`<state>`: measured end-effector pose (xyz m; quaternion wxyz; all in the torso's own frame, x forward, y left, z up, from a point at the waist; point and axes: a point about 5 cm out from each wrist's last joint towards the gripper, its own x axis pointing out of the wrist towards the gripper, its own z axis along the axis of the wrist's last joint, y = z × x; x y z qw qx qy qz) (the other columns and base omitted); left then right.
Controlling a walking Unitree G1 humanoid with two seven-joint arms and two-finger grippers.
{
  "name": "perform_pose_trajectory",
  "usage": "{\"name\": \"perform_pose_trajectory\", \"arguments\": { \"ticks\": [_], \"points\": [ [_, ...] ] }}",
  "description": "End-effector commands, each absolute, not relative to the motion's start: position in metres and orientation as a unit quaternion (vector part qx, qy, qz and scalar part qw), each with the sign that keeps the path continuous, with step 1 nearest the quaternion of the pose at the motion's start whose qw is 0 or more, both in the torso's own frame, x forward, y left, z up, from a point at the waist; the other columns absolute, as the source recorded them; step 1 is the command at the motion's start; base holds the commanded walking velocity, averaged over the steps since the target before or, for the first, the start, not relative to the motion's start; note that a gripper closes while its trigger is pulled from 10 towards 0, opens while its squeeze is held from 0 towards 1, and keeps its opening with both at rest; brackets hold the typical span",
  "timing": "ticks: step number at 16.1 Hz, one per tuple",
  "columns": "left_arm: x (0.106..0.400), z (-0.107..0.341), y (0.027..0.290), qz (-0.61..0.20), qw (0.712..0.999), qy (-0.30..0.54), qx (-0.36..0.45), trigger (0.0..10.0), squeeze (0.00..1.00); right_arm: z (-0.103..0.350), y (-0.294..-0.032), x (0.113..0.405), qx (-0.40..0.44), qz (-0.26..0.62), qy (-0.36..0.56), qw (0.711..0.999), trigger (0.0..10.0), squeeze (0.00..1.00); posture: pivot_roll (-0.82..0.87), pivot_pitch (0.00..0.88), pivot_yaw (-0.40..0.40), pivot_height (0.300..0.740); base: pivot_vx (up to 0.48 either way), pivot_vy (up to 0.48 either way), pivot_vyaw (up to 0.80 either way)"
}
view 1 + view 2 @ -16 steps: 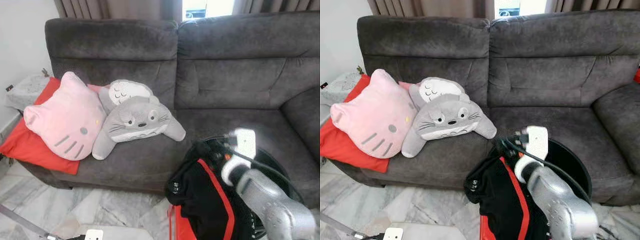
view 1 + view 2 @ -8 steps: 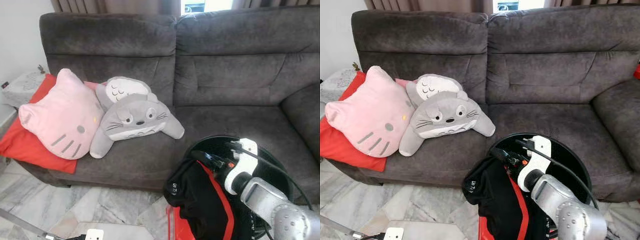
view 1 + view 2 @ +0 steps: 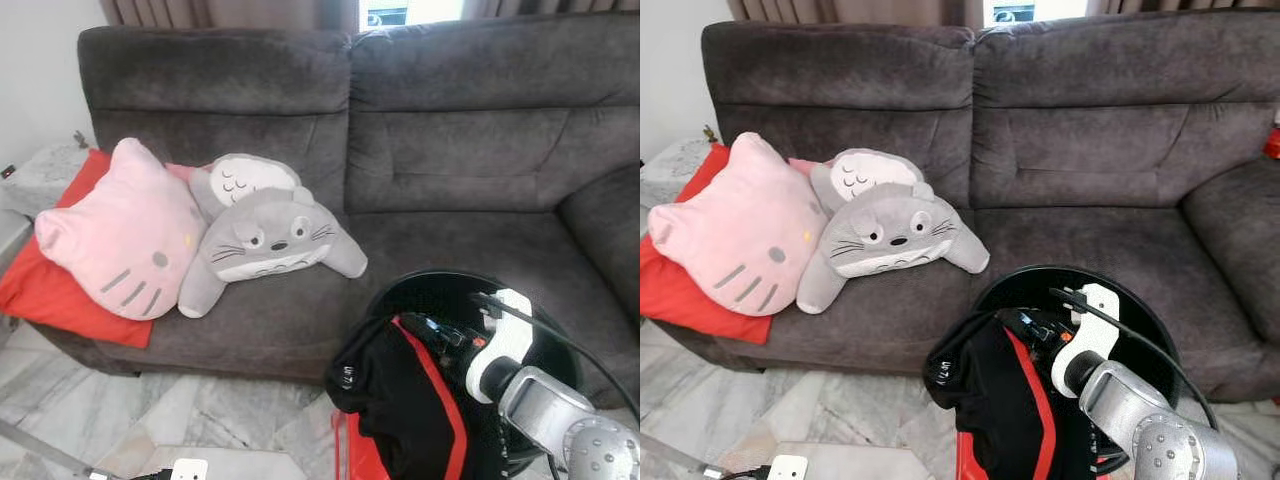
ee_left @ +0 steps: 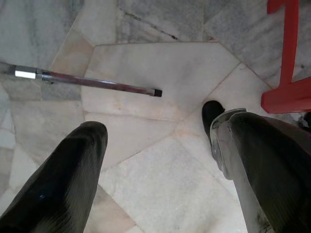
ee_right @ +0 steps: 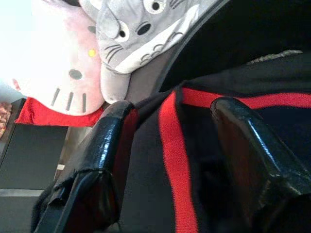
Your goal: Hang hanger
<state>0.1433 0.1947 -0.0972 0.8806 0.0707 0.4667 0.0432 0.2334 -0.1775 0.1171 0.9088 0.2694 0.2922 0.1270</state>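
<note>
A black garment with a red stripe (image 3: 400,400) hangs over the rim of a round black basket (image 3: 420,282) in front of the sofa. My right gripper (image 3: 428,326) is low over the garment at the basket's edge. In the right wrist view this gripper (image 5: 172,107) is open, with the red stripe (image 5: 175,160) between its fingers (image 5: 109,145), and nothing is gripped. No hanger can be made out. My left gripper (image 4: 151,119) hangs open over the marble floor.
A dark grey sofa (image 3: 450,160) carries a pink cat cushion (image 3: 125,240), a grey plush (image 3: 270,240) and a red cushion (image 3: 60,300). A red frame (image 4: 289,63) stands on the floor near the basket. A metal rod (image 4: 87,82) lies on the tiles.
My right arm has come down, lowering its gripper from above the basket to the garment. The head camera has shifted slightly.
</note>
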Motion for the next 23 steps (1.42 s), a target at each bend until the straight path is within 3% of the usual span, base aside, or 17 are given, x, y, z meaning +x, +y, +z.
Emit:
{"name": "perform_pose_trajectory", "arguments": {
  "ticks": [1,9,17,18,23],
  "points": [
    [0.141,-0.098,0.198,0.042,0.876,0.475,0.076,10.0,0.00,0.116,-0.176,0.236,0.264,0.129,0.297,0.908,10.0,0.00,-0.20,0.000,0.068,0.740,0.000,0.000,0.00],
    [0.140,-0.098,0.199,0.042,0.875,0.476,0.079,10.0,0.00,0.110,-0.163,0.233,0.274,0.188,0.310,0.891,10.0,0.00,-0.19,0.000,0.066,0.740,0.000,0.000,0.00],
    [0.140,-0.098,0.199,0.039,0.875,0.476,0.079,10.0,0.00,0.103,-0.162,0.231,0.283,0.186,0.315,0.886,10.0,0.00,-0.20,0.000,0.069,0.740,0.000,0.000,0.00],
    [0.140,-0.098,0.199,0.039,0.875,0.477,0.077,10.0,0.00,0.104,-0.160,0.234,0.288,0.189,0.309,0.886,0.0,0.00,-0.19,0.000,0.069,0.740,0.000,0.000,0.00],
    [0.140,-0.098,0.200,0.039,0.874,0.478,0.077,10.0,0.00,0.107,-0.156,0.236,0.296,0.196,0.303,0.884,0.0,0.00,-0.19,0.000,0.074,0.740,0.000,0.000,0.00]
  ]
}}
